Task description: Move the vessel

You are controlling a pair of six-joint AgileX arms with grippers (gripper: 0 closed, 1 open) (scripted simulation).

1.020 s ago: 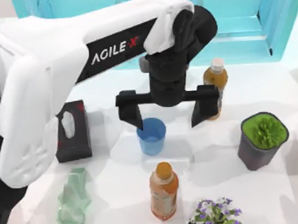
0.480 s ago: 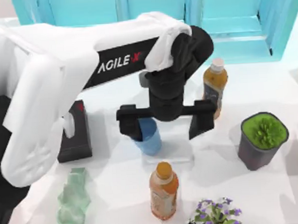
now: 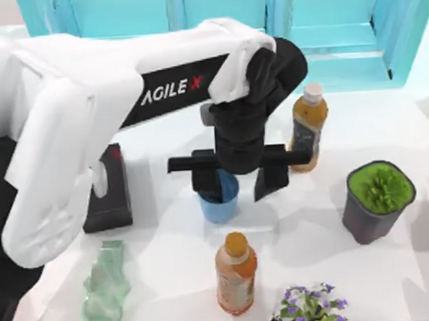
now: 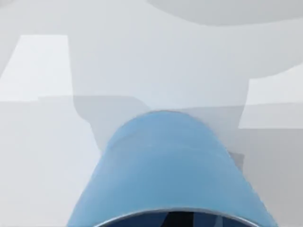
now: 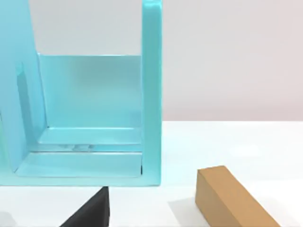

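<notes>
The vessel, a small light-blue cup (image 3: 220, 207), stands upright on the white table near the middle. My left gripper (image 3: 237, 182) hangs right over it, pointing down, jaws partly closed but still open. One finger overlaps the cup's rim on the left. The other stands a little to the cup's right with a gap between. The left wrist view looks along the cup's blue wall (image 4: 165, 165) from very close. My right arm is parked off to the side. A dark part of my right gripper (image 5: 90, 213) sits at the edge of the right wrist view.
Around the cup stand an orange bottle (image 3: 310, 123) behind right, another bottle (image 3: 235, 274) in front, a dark pot with a green plant (image 3: 378, 198) at right, a black tissue box (image 3: 108, 187) at left, a pale green vase (image 3: 103, 292), flowers (image 3: 308, 306) and a turquoise shelf (image 3: 322, 11).
My left gripper has dropped lower over the cup and its fingers have drawn in from wide apart to close around it. The cup has stayed in place.
</notes>
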